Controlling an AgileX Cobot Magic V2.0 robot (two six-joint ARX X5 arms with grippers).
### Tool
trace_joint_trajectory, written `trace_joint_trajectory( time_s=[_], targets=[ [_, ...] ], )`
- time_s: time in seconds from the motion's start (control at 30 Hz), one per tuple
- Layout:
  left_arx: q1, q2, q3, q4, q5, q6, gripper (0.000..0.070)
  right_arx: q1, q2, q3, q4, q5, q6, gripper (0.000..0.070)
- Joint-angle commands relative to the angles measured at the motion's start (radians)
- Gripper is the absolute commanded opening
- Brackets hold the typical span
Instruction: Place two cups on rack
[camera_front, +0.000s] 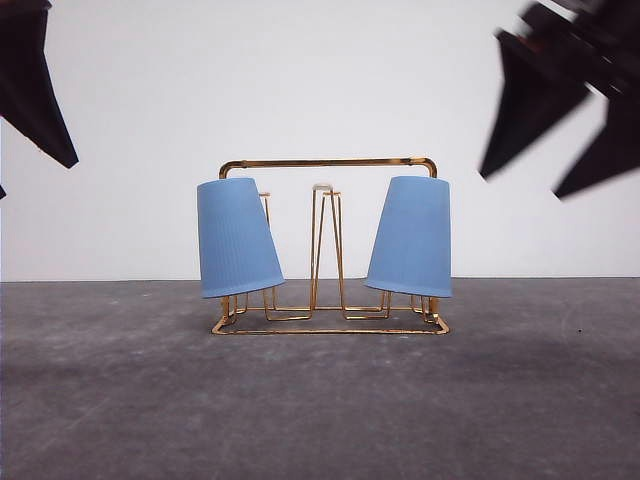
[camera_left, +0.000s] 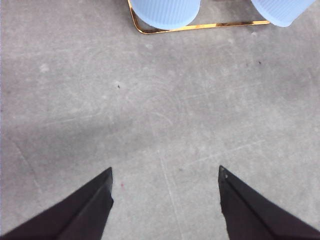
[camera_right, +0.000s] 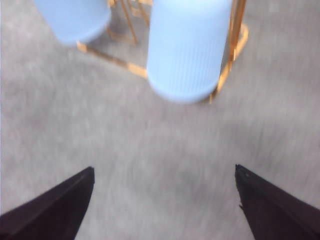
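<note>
Though upturned, two cups (camera_front: 238, 238) (camera_front: 411, 237), one rack (camera_front: 328, 163)

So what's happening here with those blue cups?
A two-armed robot is putting cups on a rack, and that looks done. Both blue cups, the left cup and the right cup, sit upside down and tilted outward on the gold wire rack on the grey table. Neither arm holds anything: the left gripper and the right gripper are both open, raised above the table and apart from the rack.
</note>
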Motion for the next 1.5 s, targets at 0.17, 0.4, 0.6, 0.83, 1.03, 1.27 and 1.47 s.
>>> trace_joint_trajectory(
  time_s=[0.17,0.4,0.6,0.83,1.03,1.27,1.47],
  targets=[
    [-0.003,0.007,0.010,0.001,0.000,-0.006,0.0386,0.006,-0.130,-0.154,0.109,0.001,0.094,0.0556],
    [-0.005,0.007,0.010,-0.038,0.056,0.036,0.0025,0.005,-0.146,-0.155,0.098,0.006,0.091,0.0114],
    [-0.005,0.006,0.013,-0.023,0.055,0.231,0.0000,0.005,-0.146,-0.155,0.108,0.001,0.090,0.0035],
    [-0.005,0.006,0.013,-0.015,0.056,0.230,0.0000,0.005,-0.146,-0.155,0.117,0.001,0.089,0.0035],
    [-0.005,0.005,0.013,-0.016,0.056,0.230,0.0000,0.005,-0.146,-0.155,0.118,0.001,0.090,0.0035],
    [0.078,-0.116,-0.108,0.095,0.056,0.266,0.0000,0.005,-0.146,-0.155,0.121,0.000,0.090,0.0035],
    [0.246,-0.422,-0.411,0.399,0.042,0.258,0.0000,0.005,-0.146,-0.155,0.121,0.001,0.089,0.0035]
  ],
)
